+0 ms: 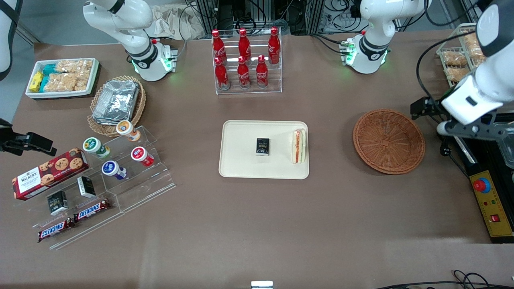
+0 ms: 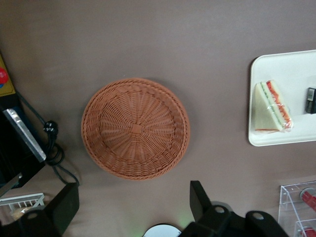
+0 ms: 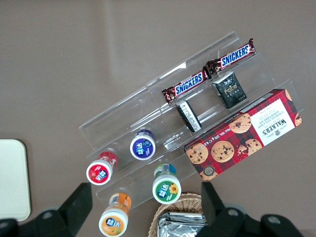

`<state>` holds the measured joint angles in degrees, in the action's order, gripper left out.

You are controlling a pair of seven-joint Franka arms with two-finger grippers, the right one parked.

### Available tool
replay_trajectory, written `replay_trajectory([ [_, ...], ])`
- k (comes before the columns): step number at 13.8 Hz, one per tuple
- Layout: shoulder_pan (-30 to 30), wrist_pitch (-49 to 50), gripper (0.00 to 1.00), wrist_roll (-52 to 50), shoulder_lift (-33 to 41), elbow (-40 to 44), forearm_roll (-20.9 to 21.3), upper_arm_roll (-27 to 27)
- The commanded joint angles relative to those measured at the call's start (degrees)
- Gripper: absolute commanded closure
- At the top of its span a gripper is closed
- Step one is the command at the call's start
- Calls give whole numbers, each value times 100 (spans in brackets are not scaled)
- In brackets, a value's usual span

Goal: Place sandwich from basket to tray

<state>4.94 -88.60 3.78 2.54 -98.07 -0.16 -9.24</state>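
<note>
The sandwich (image 1: 299, 145) lies on the cream tray (image 1: 241, 170), at the tray's end nearest the basket, its pink and orange filling edge showing. It also shows in the left wrist view (image 2: 271, 109) on the tray (image 2: 281, 140). The reddish-brown wicker basket (image 1: 388, 141) is empty and sits beside the tray toward the working arm's end; the wrist view shows its bare inside (image 2: 135, 128). My left gripper (image 2: 132, 191) is open and empty, raised high above the table, off the basket's rim on the side toward the robot bases.
A small black box (image 1: 262, 146) lies on the tray beside the sandwich. A rack of cola bottles (image 1: 245, 60) stands farther from the front camera. A yellow box with a red button (image 1: 488, 204) and cables lie at the working arm's end. Snack shelves (image 1: 100, 176) stand toward the parked arm's end.
</note>
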Motion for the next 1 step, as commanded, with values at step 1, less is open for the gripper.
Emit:
replay_trajectory([
  [1, -651, -175, 0, 70, 379, -459, -55, 704],
])
